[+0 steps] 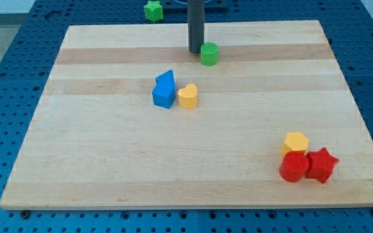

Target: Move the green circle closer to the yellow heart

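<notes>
Rod's lower end, my tip point(195, 51), sits on the board at the far side, touching or just beside the green circle point(209, 54), on its left & a touch farther back; it's a bare rod, no jaws, gripping nothing. Green circle is far-centre on the wooden board point(109, 162). Yellow heart point(188, 96) lies nearer & slightly left of the circle, just beside the blue block point(164, 90) on its left. Key relation: tip is left-rear of circle, but heart is near-left, so I judge a push from the circle's far-right side suits better. Outward: green block point(153, 10) off the far edge; yellow block point(295, 142), red circle point(293, 167), red star point(321, 164) clustered near-right.
</notes>
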Motion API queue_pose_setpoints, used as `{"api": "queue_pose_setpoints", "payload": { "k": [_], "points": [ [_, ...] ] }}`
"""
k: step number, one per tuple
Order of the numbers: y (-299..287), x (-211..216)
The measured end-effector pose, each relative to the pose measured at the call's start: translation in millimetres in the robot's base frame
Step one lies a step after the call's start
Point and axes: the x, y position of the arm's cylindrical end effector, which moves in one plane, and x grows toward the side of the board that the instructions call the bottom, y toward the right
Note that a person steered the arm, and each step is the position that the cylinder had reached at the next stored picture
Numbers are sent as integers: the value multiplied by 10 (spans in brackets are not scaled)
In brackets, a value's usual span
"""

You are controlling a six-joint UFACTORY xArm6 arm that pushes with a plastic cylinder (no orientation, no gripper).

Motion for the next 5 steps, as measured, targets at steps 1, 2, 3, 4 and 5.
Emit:
{"api": "queue_pose_setpoints", "payload": {
  "k": [1,2,3,4,5],
  "points": [
    [-25,196],
    [-25,-322],
    [98,-389],
    [393,-82],
    [242,376]
  ]
}}
